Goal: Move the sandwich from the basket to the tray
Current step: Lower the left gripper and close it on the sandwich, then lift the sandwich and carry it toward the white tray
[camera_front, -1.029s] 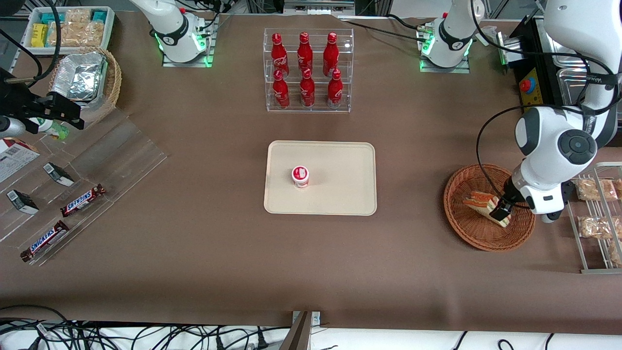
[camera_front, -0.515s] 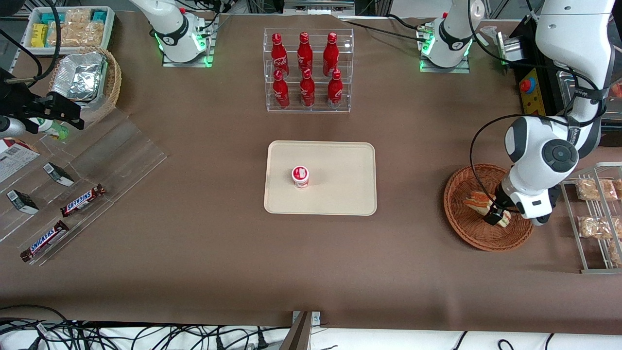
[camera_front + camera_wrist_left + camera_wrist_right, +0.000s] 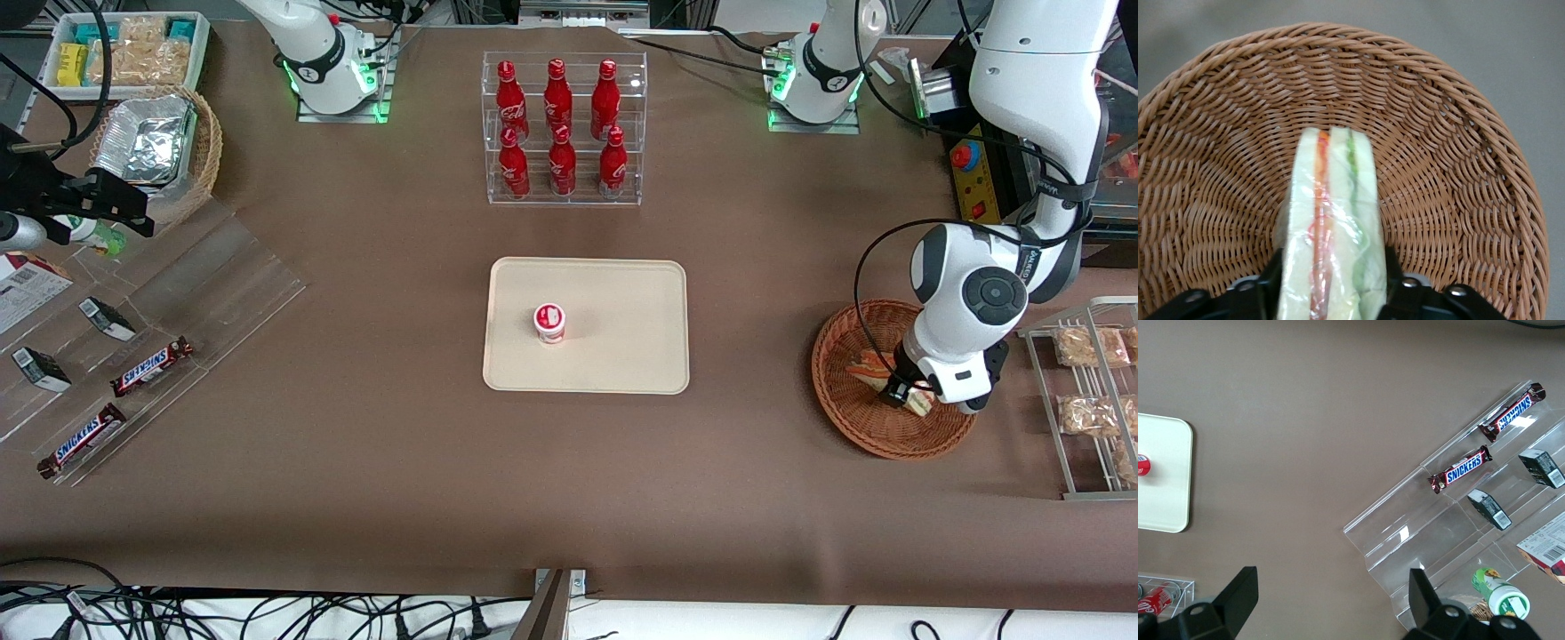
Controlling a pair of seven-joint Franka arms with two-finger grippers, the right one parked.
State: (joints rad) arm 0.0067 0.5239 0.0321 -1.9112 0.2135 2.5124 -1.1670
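The sandwich (image 3: 869, 366) (image 3: 1335, 220), a wrapped white wedge with red and green filling, lies in the reddish-brown wicker basket (image 3: 853, 427) (image 3: 1458, 167) at the working arm's end of the table. My gripper (image 3: 898, 391) (image 3: 1331, 287) is down in the basket, one black finger pressed against each bread face, shut on the sandwich. The arm's wrist hides part of the sandwich in the front view. The cream tray (image 3: 622, 356) lies at the table's middle, well away from the basket toward the parked arm's end.
A small red-and-white cup (image 3: 549, 322) stands on the tray. A clear rack of red bottles (image 3: 562, 129) stands farther from the front camera than the tray. A metal rack with snack packs (image 3: 1089, 391) sits right beside the basket.
The arm has shifted over the basket toward the tray's end and come lower, and the gripper now sits on the sandwich's middle.
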